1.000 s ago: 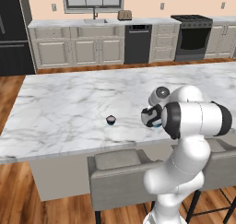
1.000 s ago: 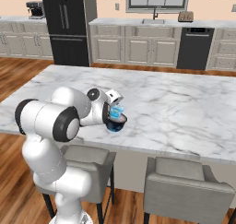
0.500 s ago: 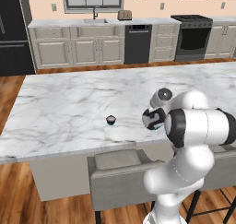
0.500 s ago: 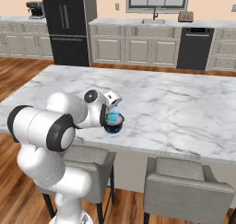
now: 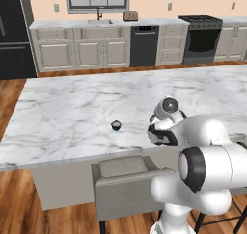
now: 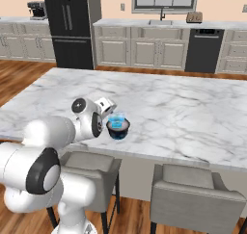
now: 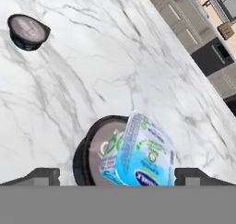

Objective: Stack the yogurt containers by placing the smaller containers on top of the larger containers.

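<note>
The translucent blue cup (image 7: 140, 156) rests on the pale top of the wide dark tub (image 7: 92, 156), near the counter's front edge. In the right base view the blue cup (image 6: 116, 119) sits on the tub (image 6: 118, 131). My gripper (image 7: 117, 176) is open, with its fingertips (image 7: 42, 175) wide apart on either side of the cup and clear of it. The hand (image 6: 104, 104) hovers just left of the stack. The tiny dark cup (image 7: 28, 31) with a pale top stands alone on the marble, also seen to the left of the tub (image 5: 162, 137) as a small dark cup (image 5: 116, 125).
The white marble island (image 5: 72, 108) runs wide on all sides of the stack. Grey stools (image 6: 193, 189) stand below its front edge (image 6: 183, 157). Cabinets, a sink and a dishwasher (image 5: 144, 45) line the far wall.
The arm's elbow has swung down and toward the camera. The hand has eased back slightly from the blue cup, which stays on the tub. The jaws remain wide.
</note>
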Controlling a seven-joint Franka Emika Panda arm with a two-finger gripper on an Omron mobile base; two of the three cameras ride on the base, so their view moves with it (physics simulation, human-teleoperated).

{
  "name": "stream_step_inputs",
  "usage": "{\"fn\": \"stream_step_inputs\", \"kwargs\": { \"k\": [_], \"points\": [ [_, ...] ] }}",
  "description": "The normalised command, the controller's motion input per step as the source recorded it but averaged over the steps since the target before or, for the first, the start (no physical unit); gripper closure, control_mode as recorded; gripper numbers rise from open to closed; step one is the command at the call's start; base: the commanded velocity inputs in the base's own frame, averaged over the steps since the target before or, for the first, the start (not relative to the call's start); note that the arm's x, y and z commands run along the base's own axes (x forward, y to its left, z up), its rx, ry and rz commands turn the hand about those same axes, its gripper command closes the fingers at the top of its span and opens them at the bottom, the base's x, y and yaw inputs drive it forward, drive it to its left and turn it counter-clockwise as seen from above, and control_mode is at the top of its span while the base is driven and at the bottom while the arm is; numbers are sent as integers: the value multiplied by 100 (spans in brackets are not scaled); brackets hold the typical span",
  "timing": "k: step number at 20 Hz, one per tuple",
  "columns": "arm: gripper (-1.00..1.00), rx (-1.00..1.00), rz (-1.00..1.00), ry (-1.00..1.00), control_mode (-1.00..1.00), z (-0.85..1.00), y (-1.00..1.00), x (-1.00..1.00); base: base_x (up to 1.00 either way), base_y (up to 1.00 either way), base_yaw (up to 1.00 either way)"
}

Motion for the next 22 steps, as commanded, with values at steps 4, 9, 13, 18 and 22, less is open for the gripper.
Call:
{"fn": "stream_step_inputs", "kwargs": {
  "k": [4, 9, 13, 18, 22],
  "points": [
    [-100, 0, 0, 0, -100, 65, 36, -27, 0, 0, 0],
    [-100, 6, 0, 7, -100, 74, 46, -7, 0, 0, 0],
    [-100, 13, 0, 26, -100, 67, 46, -21, 0, 0, 0],
    [-100, 9, 2, 21, -100, 15, 49, -25, 0, 0, 0],
    [-100, 1, 7, 26, -100, -23, 49, -2, 0, 0, 0]
  ]
}}
